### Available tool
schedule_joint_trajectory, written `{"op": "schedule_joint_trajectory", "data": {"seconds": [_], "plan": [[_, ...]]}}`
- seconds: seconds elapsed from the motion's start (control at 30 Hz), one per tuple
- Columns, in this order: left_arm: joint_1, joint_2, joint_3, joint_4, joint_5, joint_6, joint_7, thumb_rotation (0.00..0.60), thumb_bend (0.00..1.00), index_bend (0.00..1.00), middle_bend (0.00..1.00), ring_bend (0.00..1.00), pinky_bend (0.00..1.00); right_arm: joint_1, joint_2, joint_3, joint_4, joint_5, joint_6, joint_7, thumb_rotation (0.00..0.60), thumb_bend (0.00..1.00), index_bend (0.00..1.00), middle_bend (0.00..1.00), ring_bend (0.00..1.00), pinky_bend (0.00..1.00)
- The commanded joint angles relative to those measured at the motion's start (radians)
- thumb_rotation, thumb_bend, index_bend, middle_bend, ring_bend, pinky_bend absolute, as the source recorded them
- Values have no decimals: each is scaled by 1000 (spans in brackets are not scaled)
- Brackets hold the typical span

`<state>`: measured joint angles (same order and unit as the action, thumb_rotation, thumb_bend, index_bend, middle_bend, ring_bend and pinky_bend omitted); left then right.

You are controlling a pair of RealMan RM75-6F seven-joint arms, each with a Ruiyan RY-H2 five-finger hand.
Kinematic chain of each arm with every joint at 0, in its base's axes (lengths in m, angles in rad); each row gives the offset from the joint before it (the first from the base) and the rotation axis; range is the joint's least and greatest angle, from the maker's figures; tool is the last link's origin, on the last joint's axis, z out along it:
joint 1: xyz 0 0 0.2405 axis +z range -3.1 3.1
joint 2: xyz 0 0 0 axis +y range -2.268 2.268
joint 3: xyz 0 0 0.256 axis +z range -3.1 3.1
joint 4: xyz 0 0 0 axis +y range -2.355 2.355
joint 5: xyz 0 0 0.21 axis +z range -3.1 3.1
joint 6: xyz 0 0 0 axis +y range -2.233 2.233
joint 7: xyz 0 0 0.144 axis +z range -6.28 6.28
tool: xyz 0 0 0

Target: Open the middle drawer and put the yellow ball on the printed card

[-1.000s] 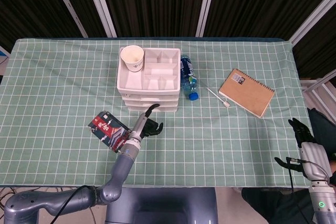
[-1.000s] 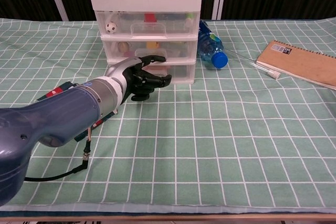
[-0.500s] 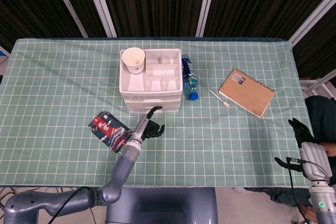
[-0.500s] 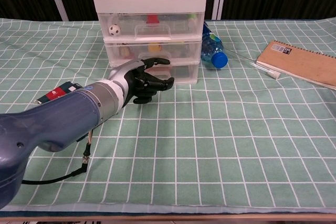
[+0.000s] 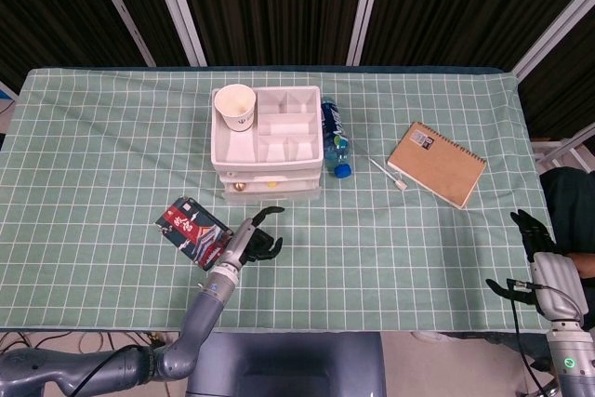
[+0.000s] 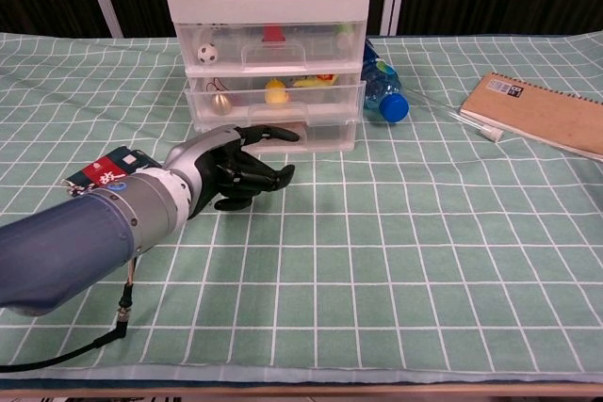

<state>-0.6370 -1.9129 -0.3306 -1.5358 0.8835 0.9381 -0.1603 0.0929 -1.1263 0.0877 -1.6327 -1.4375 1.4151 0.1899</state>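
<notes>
The white plastic organiser's middle drawer stands slightly open, the small yellow ball inside, the empty, loosely curled left hand at its 6 o'clock, the printed card waiting.

Paper cup is seen beyond fingers; blue bottle, swab, notebook — off to fingers' right.

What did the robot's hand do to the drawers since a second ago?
The left hand drew back toward the robot, away from the drawer unit, holding nothing. The middle drawer now sits slightly pulled out. The unit shifted a little. The card, bottle and notebook stayed put.
</notes>
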Motion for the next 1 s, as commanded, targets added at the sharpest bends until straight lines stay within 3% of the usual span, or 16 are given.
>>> {"op": "schedule_joint_trajectory", "data": {"seconds": [0.03, 0.17, 0.4, 0.6, 1.0], "plan": [[18, 24, 44, -29, 74, 46, 38, 600, 470, 192, 990, 1000, 1000, 0, 0, 0, 0, 0, 0, 0, 600, 40, 0, 0, 0, 221], [18, 40, 81, -35, 177, 121, 132, 600, 470, 192, 990, 1000, 1000, 0, 0, 0, 0, 0, 0, 1, 600, 41, 0, 0, 0, 221], [-7, 55, 72, -61, 230, 214, 332, 600, 470, 192, 994, 1000, 1000, 0, 0, 0, -2, 0, -1, 1, 600, 41, 0, 0, 0, 221], [-31, 75, 33, -92, 163, 245, 504, 600, 469, 192, 995, 1000, 1000, 0, 1, 0, -3, 1, -3, 2, 600, 41, 0, 0, 0, 221], [-33, 89, 17, -101, 62, 263, 592, 600, 469, 211, 999, 1000, 1000, 0, 3, 0, -7, 7, -8, 1, 600, 41, 0, 0, 0, 221]]}}
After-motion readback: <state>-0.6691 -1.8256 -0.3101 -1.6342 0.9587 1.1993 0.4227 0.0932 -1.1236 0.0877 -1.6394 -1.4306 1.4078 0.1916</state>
